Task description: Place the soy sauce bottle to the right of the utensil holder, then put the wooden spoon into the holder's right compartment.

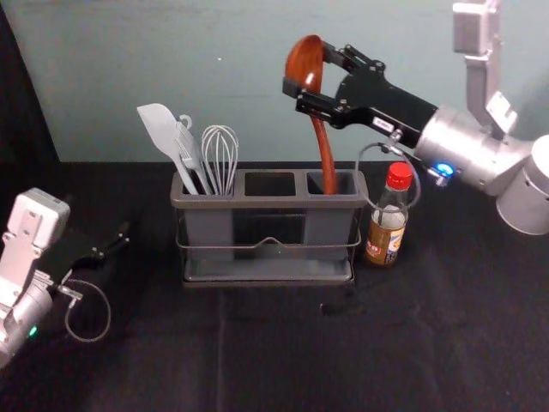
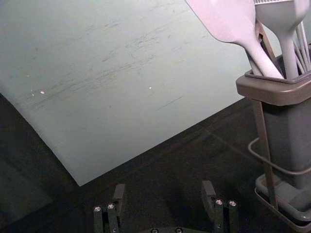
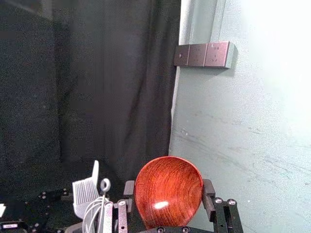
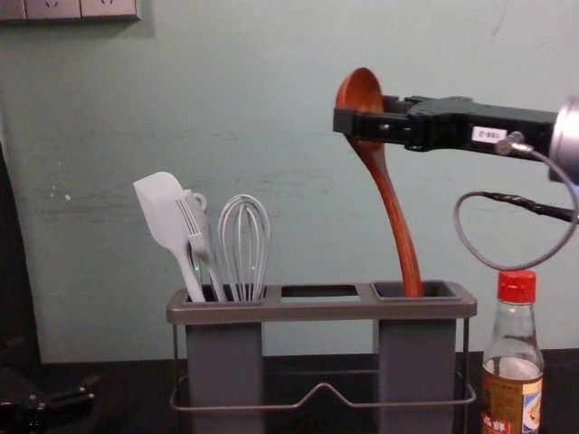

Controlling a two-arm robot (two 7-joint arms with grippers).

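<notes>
wooden spoon (image 4: 395, 212) is in the right hand (image 1: 310, 70), bowl uppermost, with the two fingers closed in on opposite sides of the bowl. gripping it so high leaves the whole handle free below the hand, which is likely why its lower end can sit inside the right compartment (image 4: 416, 362) of the utensil holder (image 4: 321, 310) while the fingers keep well above the rim. the spoon leans a little, its handle slanting down and to the right from the hand; whether the tip touches the bottom i cannot tell.

below the right hand and off to its right, the soy sauce bottle (image 1: 388, 225) stands upright on the counter (image 1: 171, 352), just beside the holder, so that half of the job looks done. well to the left of that hand and lower, the spatula (image 4: 161, 208), brush (image 4: 197, 231) and whisk (image 4: 244, 240) share the left compartment.

the left hand (image 2: 164, 191) waits idle left of the holder, its fingers wide apart.

next, i would lower the spoon a touch and let go gently; a hasty opening could tip it against the rim.
</notes>
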